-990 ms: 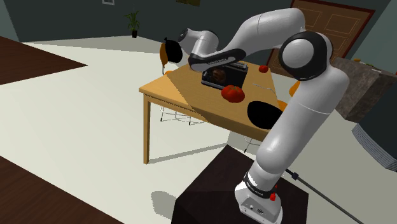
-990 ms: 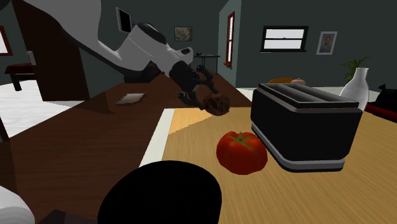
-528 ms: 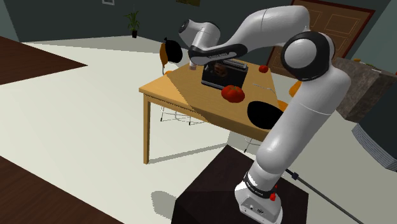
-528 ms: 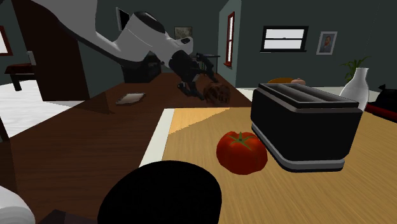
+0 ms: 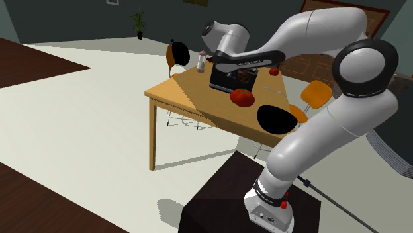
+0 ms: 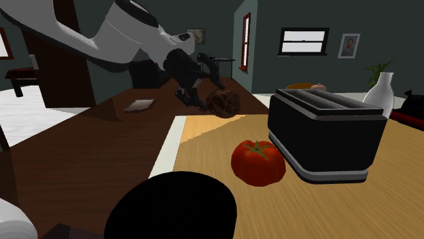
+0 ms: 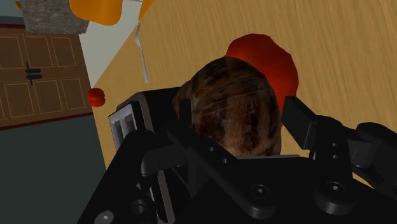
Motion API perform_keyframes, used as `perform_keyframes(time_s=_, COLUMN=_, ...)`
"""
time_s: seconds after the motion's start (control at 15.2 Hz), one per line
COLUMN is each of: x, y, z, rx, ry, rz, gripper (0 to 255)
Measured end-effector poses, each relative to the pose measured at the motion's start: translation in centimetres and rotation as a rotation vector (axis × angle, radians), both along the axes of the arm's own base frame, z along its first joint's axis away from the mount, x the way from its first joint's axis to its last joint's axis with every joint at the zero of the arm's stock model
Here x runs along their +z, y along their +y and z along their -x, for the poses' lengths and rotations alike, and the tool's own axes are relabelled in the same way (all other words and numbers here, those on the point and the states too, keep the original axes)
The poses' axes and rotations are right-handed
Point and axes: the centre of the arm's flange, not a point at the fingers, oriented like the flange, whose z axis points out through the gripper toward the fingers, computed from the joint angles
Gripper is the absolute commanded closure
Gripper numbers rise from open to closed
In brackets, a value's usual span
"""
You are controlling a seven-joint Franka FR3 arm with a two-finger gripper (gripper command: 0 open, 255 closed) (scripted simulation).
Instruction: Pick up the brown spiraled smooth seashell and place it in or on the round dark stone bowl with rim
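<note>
I have the brown, spiralled, glossy seashell [image 7: 232, 108] pinched between the two fingers of my black pincer [image 7: 238, 119], held clear above the light wooden table [image 5: 192, 99]. Beneath it are the black toaster [image 6: 326, 136] and the red tomato [image 6: 258, 161]. The round black bowl [image 5: 275, 118] rests well apart, at the table edge nearest my dark stand [image 5: 212, 198].

The arm [image 5: 310, 136] is built of smooth, rounded white links with dark round joints, its white foot carrying a small red button [image 5: 284, 204] and what may be tiny sockets, while the all-black claw [image 7: 240, 124] is blocky and set with round screws [image 7: 257, 189].
</note>
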Motion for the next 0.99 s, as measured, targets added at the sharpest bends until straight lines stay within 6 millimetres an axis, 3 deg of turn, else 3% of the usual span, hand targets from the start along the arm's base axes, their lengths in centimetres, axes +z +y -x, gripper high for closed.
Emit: perform_keyframes(time_s=0.99, x=1.1, y=1.7, z=19.7, rx=0.0, ry=0.0, rz=0.0, gripper=255)
